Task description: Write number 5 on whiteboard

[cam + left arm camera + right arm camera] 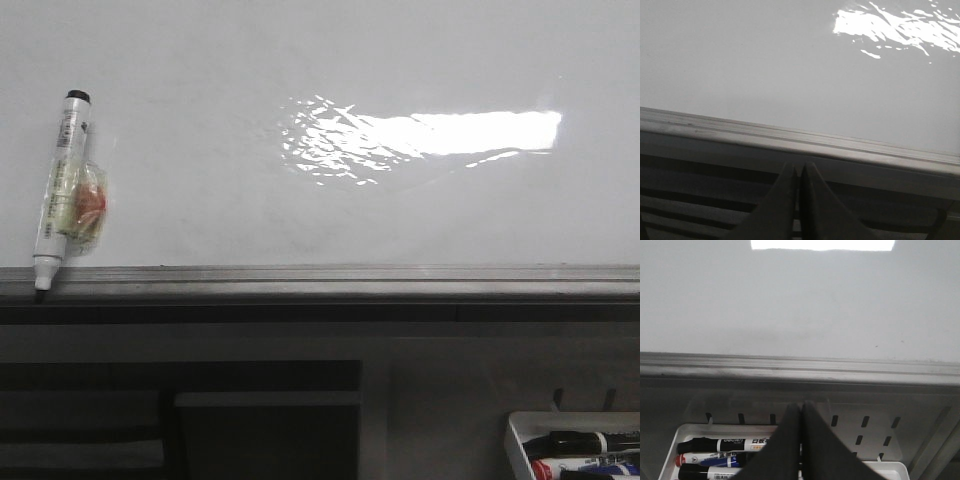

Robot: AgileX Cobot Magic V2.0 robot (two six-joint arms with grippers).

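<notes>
The whiteboard [320,200] is glossy white with a bright glare patch and a grey metal edge strip [320,278]. No number 5 shows on it. A white marker [58,190] with a black cap end and a clear wrap lies on the board at the left, its tip at the edge strip. My left gripper [799,170] is shut and empty, below the edge strip [800,145]. My right gripper [801,407] is shut and empty, above the marker tray [685,432]. Neither gripper shows in the front view.
A small white tray [520,440] at the lower right holds several markers with black, red and blue caps [715,452]. A perforated grey panel [875,427] stands behind the tray. Dark shelving [200,420] lies below the board's edge.
</notes>
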